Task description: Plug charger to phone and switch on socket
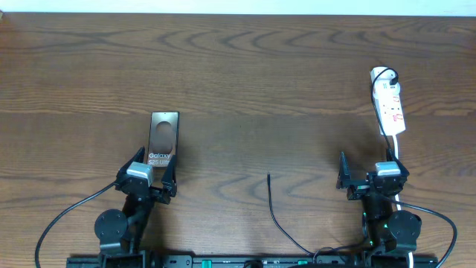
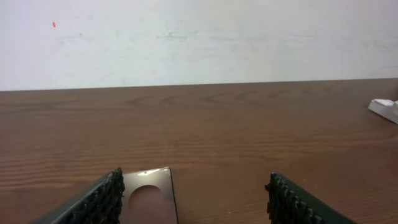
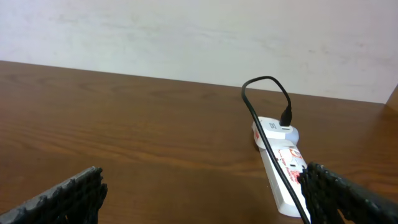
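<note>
The phone [image 1: 163, 140] lies flat on the table, dark and glossy with white lettering, its near end showing between my left gripper's fingers in the overhead view. My left gripper [image 1: 154, 167] is partly open and well above the table; in the left wrist view the phone [image 2: 149, 196] sits beside the left finger [image 2: 102, 199], but they do not touch. The charger's free tip [image 1: 268, 176] rests on bare wood at centre, its cable [image 1: 286, 227] trailing toward the front edge. The white socket [image 1: 389, 104] lies at the right. Nearer the front edge my right gripper [image 1: 372, 170] stands open and holds nothing.
In the right wrist view the charger cable [image 3: 255, 112] loops up from an adapter at the socket's [image 3: 280, 180] far end and runs along the strip toward my right finger [image 3: 336, 193]. The arm bases and their thick cables [image 1: 59, 223] occupy the front edge.
</note>
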Robot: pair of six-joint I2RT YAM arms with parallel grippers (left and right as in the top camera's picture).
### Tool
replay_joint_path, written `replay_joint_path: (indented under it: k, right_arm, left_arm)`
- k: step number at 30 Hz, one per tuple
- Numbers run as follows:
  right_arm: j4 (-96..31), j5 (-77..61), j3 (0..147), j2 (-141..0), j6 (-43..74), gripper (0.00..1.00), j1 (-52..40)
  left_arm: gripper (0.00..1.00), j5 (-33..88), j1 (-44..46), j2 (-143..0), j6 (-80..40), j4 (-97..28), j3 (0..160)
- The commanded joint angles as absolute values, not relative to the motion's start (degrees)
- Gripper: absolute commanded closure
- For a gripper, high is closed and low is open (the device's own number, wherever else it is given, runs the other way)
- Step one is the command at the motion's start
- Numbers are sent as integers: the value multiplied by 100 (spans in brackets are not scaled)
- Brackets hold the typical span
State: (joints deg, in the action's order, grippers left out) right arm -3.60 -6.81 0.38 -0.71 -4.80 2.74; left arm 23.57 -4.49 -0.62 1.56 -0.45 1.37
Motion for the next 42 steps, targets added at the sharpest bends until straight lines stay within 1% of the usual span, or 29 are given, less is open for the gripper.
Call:
replay_joint_path:
  k: [1,19,28,31,35,42]
  right_arm:
    - [-386,-639,32,-38,-412,1,215]
    - [-388,-639,32,-38,-412,1,215]
    - [-388,-639,32,-38,-412,1,215]
    - [-388,-639,32,-38,-412,1,215]
    - [-388,-639,32,-38,-412,1,215]
    - [-388,-639,32,-38,-412,1,215]
  left_arm:
    - [28,2327,-486,-23,215,-235,23]
    - [28,2327,-484,-25,215,-113,75]
    - [28,1868,-486,-204,213,-69,858]
    - [28,1833,-486,-609,213,-137,1203]
    - [28,1831,-486,-1712,217,-395,2032]
    - [28,1833,-486,-3612,213,-1625,3900]
